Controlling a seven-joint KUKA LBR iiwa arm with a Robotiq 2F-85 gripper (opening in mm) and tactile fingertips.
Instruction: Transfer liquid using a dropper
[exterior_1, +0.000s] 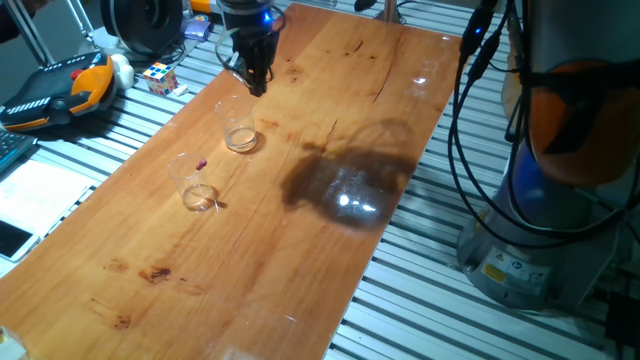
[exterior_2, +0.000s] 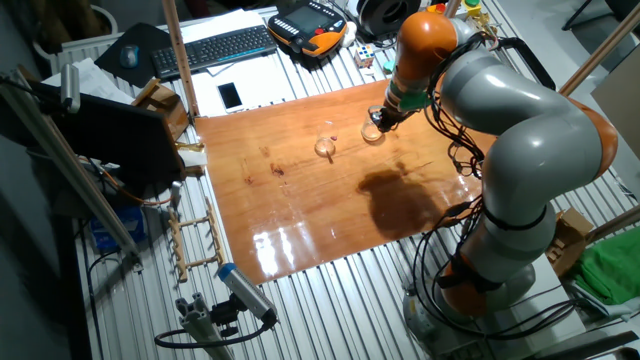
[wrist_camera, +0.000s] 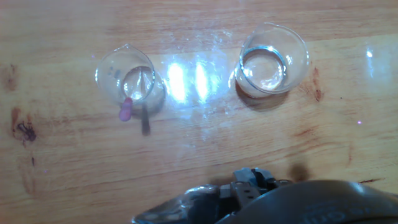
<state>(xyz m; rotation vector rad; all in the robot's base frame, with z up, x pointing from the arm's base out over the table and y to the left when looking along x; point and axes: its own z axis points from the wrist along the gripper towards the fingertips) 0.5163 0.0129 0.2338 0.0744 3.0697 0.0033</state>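
While the arm is extended over the far part of the worktop (exterior_1: 300, 250), the hand (exterior_1: 257, 82) is held above the wood, pointing downward, just beyond the nearer of two small transparent cups; nothing is seen between its dark fingers, which appear drawn together in one fixed view, although whether they are fully closed cannot be told; in the hand view only part of the hand's housing is visible along the lower edge.

Two cups are set on the worktop, near each other but apart; the cup nearest the hand (exterior_1: 239, 128) (wrist_camera: 272, 60) (exterior_2: 372, 131) stands upright and a shallow layer of clear liquid (wrist_camera: 263, 68) is seen at its bottom, glinting slightly; the second cup (exterior_1: 194, 182) (wrist_camera: 129, 77) (exterior_2: 326, 146) also stands upright, further from the hand, and a glint is seen at its bottom as well.

The dropper (wrist_camera: 134, 98) is placed in the second cup, leaning against its rim; its thin, nearly transparent stem runs down into the cup and its small magenta end (exterior_1: 202, 164) projects over the rim; it is not touched by the hand.

Beyond the worktop, a keyboard (exterior_2: 215, 47), a phone (exterior_2: 229, 95) and an orange-and-black pendant (exterior_1: 60, 88) are laid on the slatted metal table; a multicoloured cube (exterior_1: 160, 76) is set beside the pendant.
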